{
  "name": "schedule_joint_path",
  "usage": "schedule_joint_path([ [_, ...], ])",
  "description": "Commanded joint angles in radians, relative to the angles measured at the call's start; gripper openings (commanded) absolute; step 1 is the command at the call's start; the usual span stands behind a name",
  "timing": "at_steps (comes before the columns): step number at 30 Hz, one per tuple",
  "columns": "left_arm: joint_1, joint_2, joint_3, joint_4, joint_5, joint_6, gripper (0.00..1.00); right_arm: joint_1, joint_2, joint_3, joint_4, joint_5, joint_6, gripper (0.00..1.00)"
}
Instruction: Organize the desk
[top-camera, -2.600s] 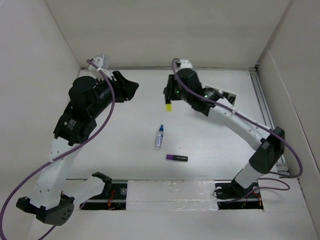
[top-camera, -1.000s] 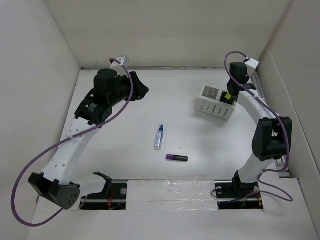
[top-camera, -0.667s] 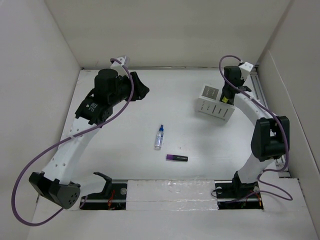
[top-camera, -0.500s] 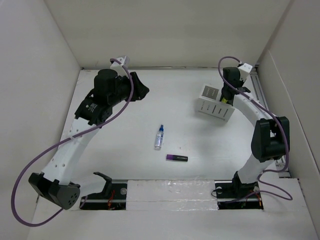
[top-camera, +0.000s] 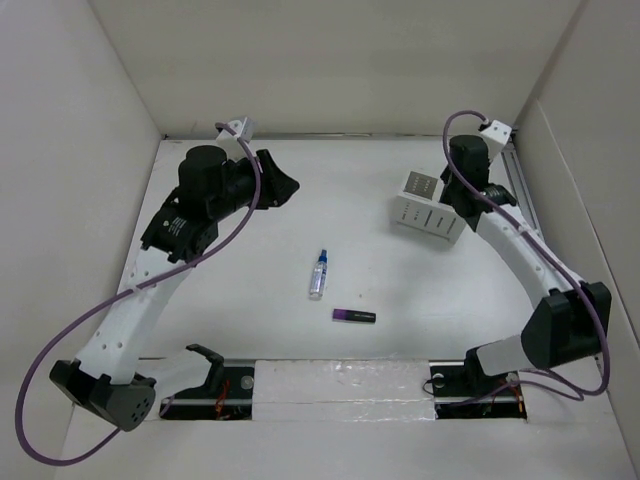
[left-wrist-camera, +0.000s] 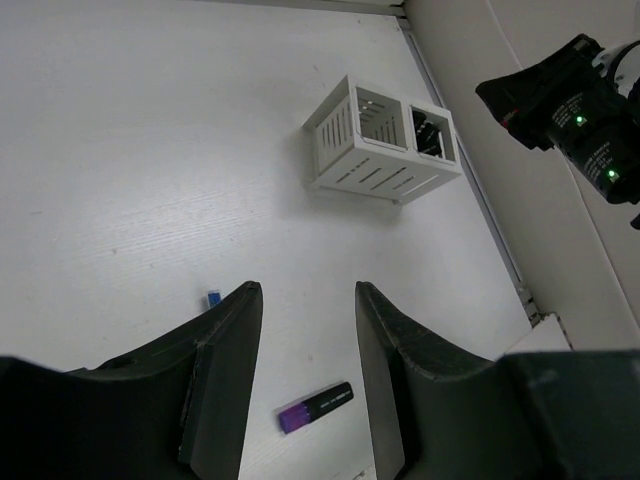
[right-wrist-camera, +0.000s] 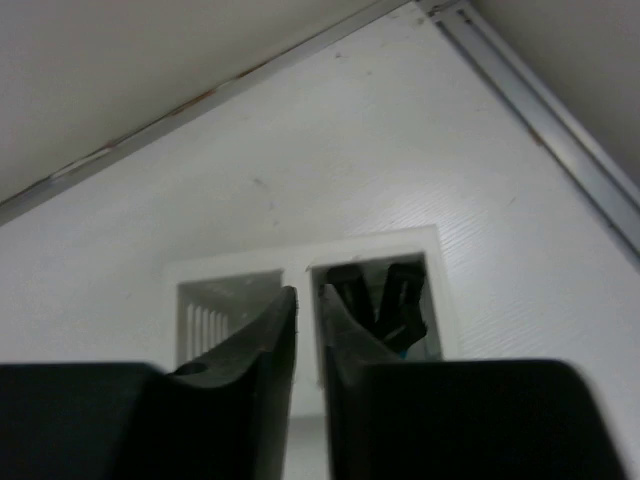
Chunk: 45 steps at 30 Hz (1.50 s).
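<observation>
The right claw (right-wrist-camera: 305, 330), nearly closed and empty, hovers over the organizer (top-camera: 430, 208) at two o'clock on the surface (top-camera: 300, 200). The left claw (left-wrist-camera: 305, 330) hangs part open at ten o'clock. Judging by this, a drop-off looks complete; next calls for fetching the spray bottle (top-camera: 318, 273) or purple marker (top-camera: 354, 316) near centre.

I work inside a lab test cell, not a real office: bare white walls (top-camera: 330, 60) box in the plain white desk (top-camera: 260, 260) ahead of my grippers, a metal rail (top-camera: 340, 385) runs along the desk's far edge, and purple cables (top-camera: 60, 350) trail from my arms under a fixed overhead camera.
</observation>
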Motion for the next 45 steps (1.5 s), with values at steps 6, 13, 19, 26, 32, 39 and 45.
schedule_joint_path([
  [6,0.005,-0.051,-0.037,0.061,0.071,-0.028,0.38,0.287,-0.195,-0.145,-0.181,-0.153,0.113,0.0],
  [13,0.005,-0.054,-0.044,0.076,0.08,-0.028,0.38,0.576,-0.296,-0.282,-0.309,-0.41,0.222,0.0],
  [19,-0.013,-0.047,-0.037,0.076,0.082,-0.02,0.38,0.765,-0.289,-0.334,-0.361,-0.543,0.188,0.11],
  [26,-0.013,-0.047,-0.026,0.085,0.094,-0.022,0.38,0.868,-0.124,-0.201,-0.433,-0.484,0.013,0.74],
  [32,-0.013,-0.07,-0.018,0.068,0.068,-0.022,0.38,0.889,0.012,-0.205,-0.396,-0.608,0.105,0.44],
  [39,-0.013,-0.093,-0.046,0.061,0.039,-0.025,0.38,0.918,0.021,-0.247,-0.33,-0.679,0.084,0.41],
  [45,-0.013,-0.07,-0.034,0.087,0.048,-0.03,0.38,0.958,0.164,-0.106,-0.516,-0.439,-0.057,0.65],
])
